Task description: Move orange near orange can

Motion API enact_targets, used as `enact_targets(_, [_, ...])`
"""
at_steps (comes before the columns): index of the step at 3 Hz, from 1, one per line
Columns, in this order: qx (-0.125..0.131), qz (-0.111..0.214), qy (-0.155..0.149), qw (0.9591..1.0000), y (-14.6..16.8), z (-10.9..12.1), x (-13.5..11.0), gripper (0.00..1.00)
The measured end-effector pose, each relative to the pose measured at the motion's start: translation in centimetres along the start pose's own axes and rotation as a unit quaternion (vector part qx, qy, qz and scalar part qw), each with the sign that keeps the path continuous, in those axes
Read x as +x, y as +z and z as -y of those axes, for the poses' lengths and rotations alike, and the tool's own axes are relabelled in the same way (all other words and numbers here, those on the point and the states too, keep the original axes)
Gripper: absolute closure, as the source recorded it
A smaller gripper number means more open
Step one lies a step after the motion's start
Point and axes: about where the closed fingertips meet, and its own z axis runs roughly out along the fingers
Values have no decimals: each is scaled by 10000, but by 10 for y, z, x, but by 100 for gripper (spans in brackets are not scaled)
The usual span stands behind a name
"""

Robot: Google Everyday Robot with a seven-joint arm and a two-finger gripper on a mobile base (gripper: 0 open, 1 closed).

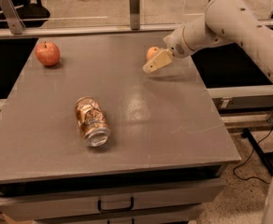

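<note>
The orange (151,52) is a small round fruit at the far right of the grey table (174,115), partly hidden by my gripper. My gripper (149,68) hangs from the white arm (230,22) that comes in from the right, just in front of and slightly above the orange, very close to it. The orange can (92,121) lies on its side at the front left of the table, silver top toward the front edge, well away from the orange.
A red apple (47,53) sits at the far left corner. A metal rail with posts (134,3) runs along the table's back edge. A drawer with a handle (115,203) is under the front edge.
</note>
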Motion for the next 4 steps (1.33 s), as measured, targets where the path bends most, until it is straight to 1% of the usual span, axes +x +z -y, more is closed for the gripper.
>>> enact_targets(1, [-68,88,396,9992,12,5,6,41])
enact_targets(2, [-117,184,644,9977,12,5,5,64])
enact_targets(3, [-268,367,640,9969,1,-7,-12,88])
enact_targets(4, [-725,616,389,9947,-8,-43,-41,100])
